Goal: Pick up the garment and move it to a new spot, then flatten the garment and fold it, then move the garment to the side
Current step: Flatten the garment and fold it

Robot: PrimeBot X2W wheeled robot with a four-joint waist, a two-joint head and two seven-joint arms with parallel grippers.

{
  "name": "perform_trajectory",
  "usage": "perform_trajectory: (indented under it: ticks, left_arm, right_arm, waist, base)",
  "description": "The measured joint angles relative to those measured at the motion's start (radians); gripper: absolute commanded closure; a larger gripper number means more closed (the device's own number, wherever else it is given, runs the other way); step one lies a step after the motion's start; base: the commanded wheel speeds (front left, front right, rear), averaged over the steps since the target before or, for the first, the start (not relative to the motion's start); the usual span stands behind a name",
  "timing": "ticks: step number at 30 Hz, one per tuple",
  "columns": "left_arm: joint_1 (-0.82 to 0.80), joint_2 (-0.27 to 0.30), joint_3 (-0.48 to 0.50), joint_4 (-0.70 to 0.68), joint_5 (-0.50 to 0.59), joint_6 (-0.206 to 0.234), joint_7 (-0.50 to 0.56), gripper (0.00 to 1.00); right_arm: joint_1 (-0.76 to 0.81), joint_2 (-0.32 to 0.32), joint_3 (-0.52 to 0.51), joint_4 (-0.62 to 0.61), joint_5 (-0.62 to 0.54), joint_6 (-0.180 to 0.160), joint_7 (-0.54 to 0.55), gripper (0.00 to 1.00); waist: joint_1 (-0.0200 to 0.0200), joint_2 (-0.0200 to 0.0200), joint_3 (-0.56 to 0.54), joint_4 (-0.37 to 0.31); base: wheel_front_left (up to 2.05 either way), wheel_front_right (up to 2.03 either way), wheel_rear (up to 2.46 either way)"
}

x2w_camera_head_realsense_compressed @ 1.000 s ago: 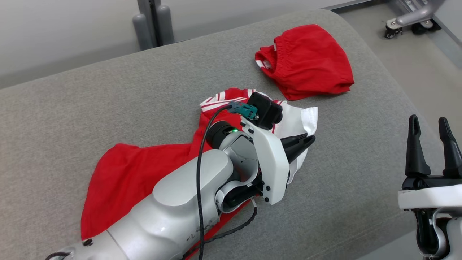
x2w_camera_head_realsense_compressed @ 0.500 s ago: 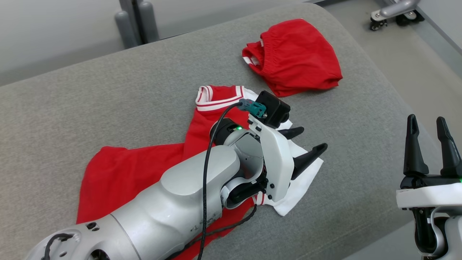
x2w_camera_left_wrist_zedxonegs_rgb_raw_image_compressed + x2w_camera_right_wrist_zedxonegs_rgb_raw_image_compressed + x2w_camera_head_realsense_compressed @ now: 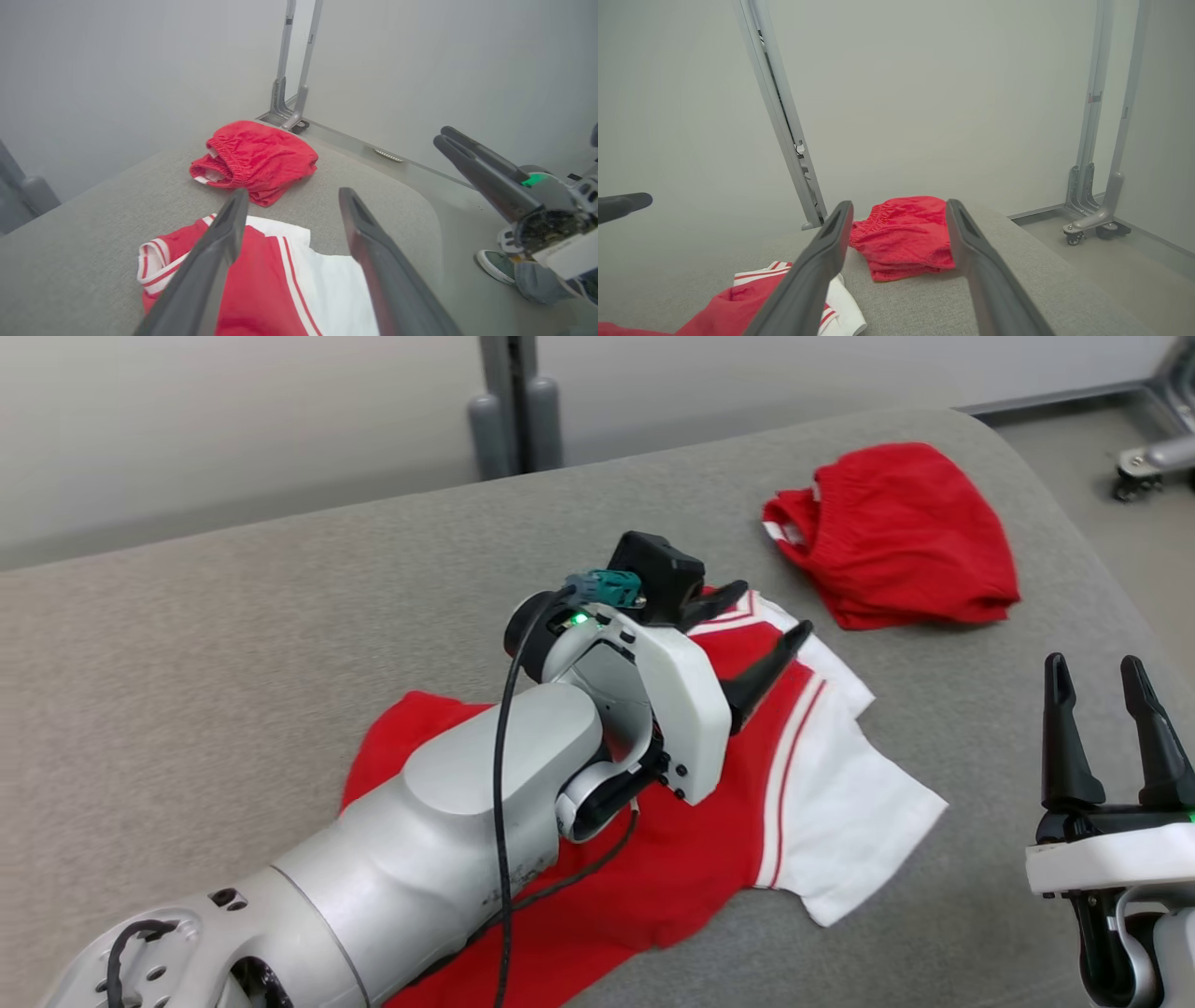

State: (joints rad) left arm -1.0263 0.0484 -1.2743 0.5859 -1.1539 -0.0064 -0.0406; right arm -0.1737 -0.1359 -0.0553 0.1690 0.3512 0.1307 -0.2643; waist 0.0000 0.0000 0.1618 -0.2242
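The left part of the grey fabric desk (image 3: 233,644) is bare and gives the widest open room, running back to the far edge, where two grey posts (image 3: 513,401) stand behind it. The pale left arm (image 3: 448,831) reaches in from the lower left, across the garment (image 3: 709,859). This is a red shirt with a white sleeve, lying spread on the middle of the desk, and its lower part is hidden under the arm. Its only markings are white stripes at the collar and red lines down the white sleeve.

The left claw (image 3: 773,609) hovers well above the collar end, released, with its fingers spread and nothing between them. The white sleeve reaches right, toward the near edge.

Farther back and to the right lies a folded pair of red shorts (image 3: 896,537), apart from the shirt, with a strip of bare fabric between them. A small white patch shows at the waistband, too small to read.

The right claw (image 3: 1093,660) stands at the lower right, released and empty, above the desk's rounded right edge. Beyond that edge is grey floor (image 3: 1120,588), with a caster (image 3: 1134,485) at the far right. In the left wrist view, what looks like a shoe (image 3: 495,266) rests on the floor there.
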Motion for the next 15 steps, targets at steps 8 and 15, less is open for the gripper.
perform_trajectory:
  ticks: [8, 15]
  left_arm:
    - [-0.003, 0.057, 0.038, 0.057, 0.038, 0.04, -0.124, 0.0]
    - [0.046, 0.182, 0.082, 0.0, 0.054, 0.107, -0.19, 0.0]
  right_arm:
    - [0.017, -0.004, 0.02, 0.0, 0.0, 0.0, 0.0, 0.0]
    - [0.021, -0.002, 0.037, -0.006, 0.0, 0.0, 0.0, 0.0]
  waist:
    - [0.0, 0.0, -0.03, 0.104]
    - [0.0001, 0.0, -0.055, 0.153]
  base:
    - [0.0, 0.0, 0.0]
    - [0.0, 0.0, 0.0]
